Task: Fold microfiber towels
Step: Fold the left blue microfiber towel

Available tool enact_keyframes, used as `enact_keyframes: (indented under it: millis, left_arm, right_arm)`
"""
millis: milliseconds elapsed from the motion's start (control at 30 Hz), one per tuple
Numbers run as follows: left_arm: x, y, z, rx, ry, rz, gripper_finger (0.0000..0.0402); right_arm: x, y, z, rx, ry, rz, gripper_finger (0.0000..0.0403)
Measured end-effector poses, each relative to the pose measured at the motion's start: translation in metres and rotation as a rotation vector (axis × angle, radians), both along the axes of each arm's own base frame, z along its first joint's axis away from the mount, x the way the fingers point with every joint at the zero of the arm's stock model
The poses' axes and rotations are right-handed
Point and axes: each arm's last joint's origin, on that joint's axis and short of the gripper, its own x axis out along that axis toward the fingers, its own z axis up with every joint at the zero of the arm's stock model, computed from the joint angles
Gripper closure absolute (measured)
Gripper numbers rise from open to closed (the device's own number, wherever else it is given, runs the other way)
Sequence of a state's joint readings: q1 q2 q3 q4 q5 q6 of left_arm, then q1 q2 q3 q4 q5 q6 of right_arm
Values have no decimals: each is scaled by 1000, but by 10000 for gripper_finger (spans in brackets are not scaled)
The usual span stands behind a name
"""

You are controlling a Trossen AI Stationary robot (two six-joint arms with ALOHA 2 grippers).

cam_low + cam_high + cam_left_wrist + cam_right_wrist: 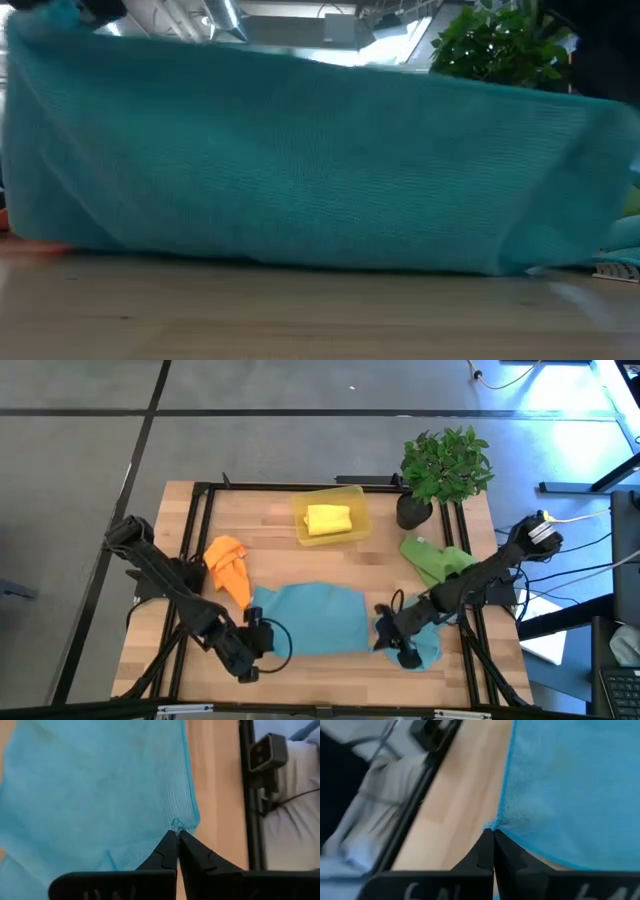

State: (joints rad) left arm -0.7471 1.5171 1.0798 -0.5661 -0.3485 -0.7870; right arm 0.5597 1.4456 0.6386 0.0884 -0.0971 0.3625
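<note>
Two corners of the blue towel (305,618) at the table's (330,555) near edge are pinched, one in my left claw (176,834), one in my right claw (491,831). Soft, light, floppy cloth; corners grip best.

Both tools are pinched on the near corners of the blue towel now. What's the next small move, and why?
Probably carry both corners together toward the near edge and lower them. The left tool and right tool are each shut on a near corner of the blue towel, and the low view shows that edge raised off the table, so laying it down would spread the towel out.
</note>
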Motion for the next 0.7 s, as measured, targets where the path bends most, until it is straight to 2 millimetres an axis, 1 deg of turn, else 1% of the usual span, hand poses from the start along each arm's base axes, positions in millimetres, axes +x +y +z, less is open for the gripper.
enact_keyframes:
  millis: [167,300,467,533,633,700]
  left_arm:
    - [2,-6,-7,-105,66,21,402]
    - [7,-18,-17,-170,102,-55,401]
    - [14,-28,-29,-219,118,-105,401]
    - [16,-31,-30,-238,111,-123,402]
    - [16,-30,-30,-212,104,-141,402]
    - [13,-27,-29,-178,113,-125,402]
  right_arm:
    - [7,17,-4,24,40,110,403]
    - [9,22,-7,13,47,146,403]
    - [10,21,-7,25,68,156,403]
    - [9,21,-6,37,71,175,403]
    - [10,19,-5,26,58,166,403]
    - [14,13,-5,7,49,121,403]
